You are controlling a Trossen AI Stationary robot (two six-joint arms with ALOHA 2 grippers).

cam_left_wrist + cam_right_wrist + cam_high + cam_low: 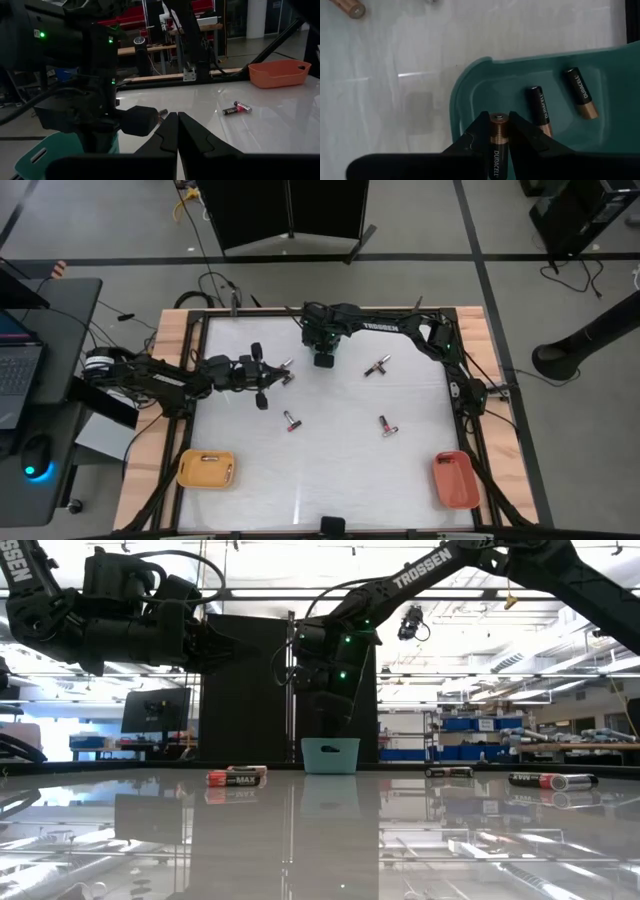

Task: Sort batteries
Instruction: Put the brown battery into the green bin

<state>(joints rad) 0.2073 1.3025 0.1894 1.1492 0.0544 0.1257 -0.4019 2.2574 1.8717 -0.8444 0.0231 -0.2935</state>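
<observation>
right gripper (498,131): clamped on black-and-copper cylindrical battery (498,142) over teal plastic tray (470,92); seen only in right wrist view
left gripper (177,131): fingers together, empty
high view: tray hidden by arm

Glossy white tabletop (330,470) in a raw wood frame (160,395); smooth plastic teal tray (485,87), orange tray (280,75); batteries (538,107) satin black wrap with copper metallic ends; matt black fingers (165,137).

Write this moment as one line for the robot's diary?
right hand: holds Duracell battery over teal tray | tray: two batteries inside | left hand: shut, empty, waiting beside
</observation>
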